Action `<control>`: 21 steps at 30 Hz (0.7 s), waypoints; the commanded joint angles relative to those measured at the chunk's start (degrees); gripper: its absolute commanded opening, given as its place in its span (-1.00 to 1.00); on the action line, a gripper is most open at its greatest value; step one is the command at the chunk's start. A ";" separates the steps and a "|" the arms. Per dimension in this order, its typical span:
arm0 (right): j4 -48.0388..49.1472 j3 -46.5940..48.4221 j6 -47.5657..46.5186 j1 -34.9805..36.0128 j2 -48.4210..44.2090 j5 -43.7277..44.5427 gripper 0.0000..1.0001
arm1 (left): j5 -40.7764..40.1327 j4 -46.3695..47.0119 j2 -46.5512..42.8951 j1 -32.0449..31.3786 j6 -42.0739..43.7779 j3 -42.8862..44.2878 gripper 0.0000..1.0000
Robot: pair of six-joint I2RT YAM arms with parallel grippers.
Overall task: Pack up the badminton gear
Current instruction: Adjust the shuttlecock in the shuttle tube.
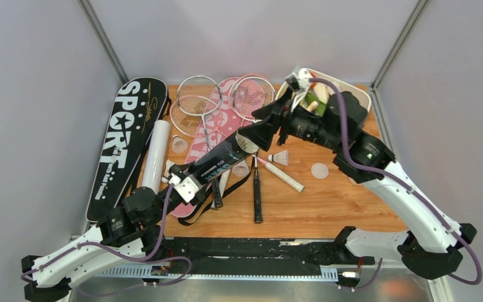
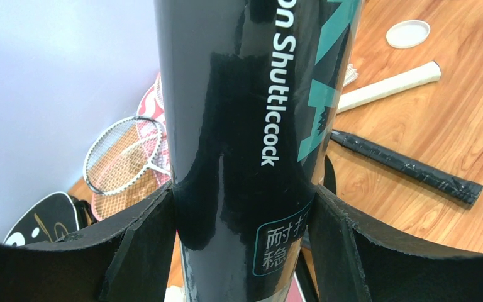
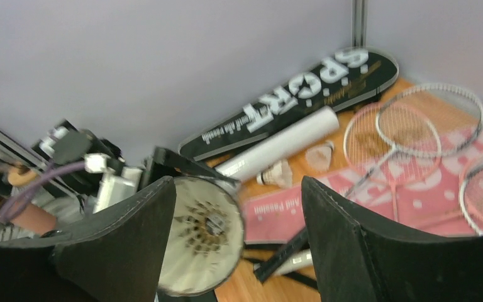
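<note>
My left gripper (image 1: 192, 182) is shut on a black shuttlecock tube (image 1: 217, 162) and holds it tilted above the table; the tube fills the left wrist view (image 2: 239, 126). Its open mouth (image 3: 201, 236) shows shuttlecocks inside. My right gripper (image 1: 261, 129) is open and empty at that mouth, which lies beside one of its fingers (image 3: 132, 245). A white tube (image 1: 156, 151) and a black SPORT cover (image 1: 122, 141) lie at the left. Rackets (image 1: 195, 104) lie on a pink cover (image 1: 217, 119). Loose shuttlecocks (image 1: 279, 157) (image 1: 180, 144) lie on the table.
A white bowl (image 1: 358, 94) of toy food stands at the back right, behind my right arm. A round white lid (image 1: 319, 170) lies on the wood. A white racket handle (image 1: 283, 175) and a black one (image 1: 257, 195) stretch toward the front. Grey walls close three sides.
</note>
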 commanded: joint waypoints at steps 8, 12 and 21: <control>-11.40 -0.70 -5.08 0.12 6.69 -1.89 0.48 | 0.40 4.01 -0.02 -0.10 3.17 0.39 -1.00; -11.40 -0.51 -5.09 0.15 8.90 -3.00 0.45 | 0.00 4.57 0.74 -0.11 3.83 0.44 -1.00; -2.85 0.73 -0.36 0.11 -0.05 10.95 0.74 | -14.19 4.37 1.85 -0.03 2.94 -0.02 -1.00</control>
